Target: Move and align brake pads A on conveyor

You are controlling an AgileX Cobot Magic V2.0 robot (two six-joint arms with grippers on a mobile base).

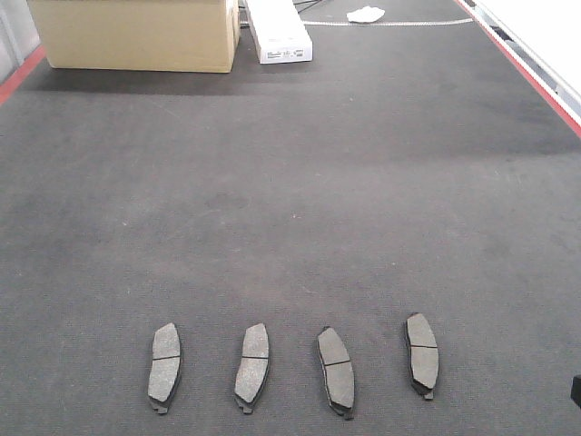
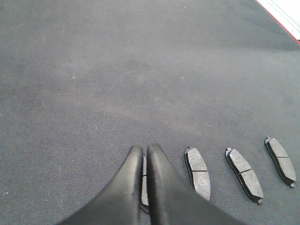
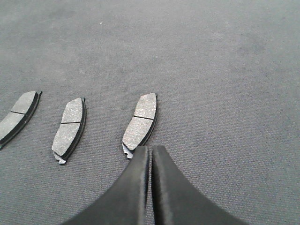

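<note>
We count four brake pads A (image 1: 165,367) lying in a single row near the near edge of the conveyor (image 1: 300,191), friction face up, each with its groove crossing the middle. All four have the long axis running from the near edge toward the far edge, roughly parallel to one another. The two on the left lean slightly to the right at the far end; the third (image 1: 335,371) and fourth (image 1: 422,355) lean slightly to the left. The pads are spaced apart and do not touch one another.

In the left wrist view, the left gripper (image 2: 145,152) has its jaws closed together and holds nothing; it hangs over the leftmost pad, which shows only partly beneath it. In the right wrist view, the right gripper (image 3: 151,151) likewise has its jaws pressed together, with nothing between them, at the near end of the rightmost pad (image 3: 140,123).

At the far end of the conveyor we note one cardboard box (image 1: 136,34), one white box (image 1: 279,32) and one white cloth (image 1: 366,14).
</note>
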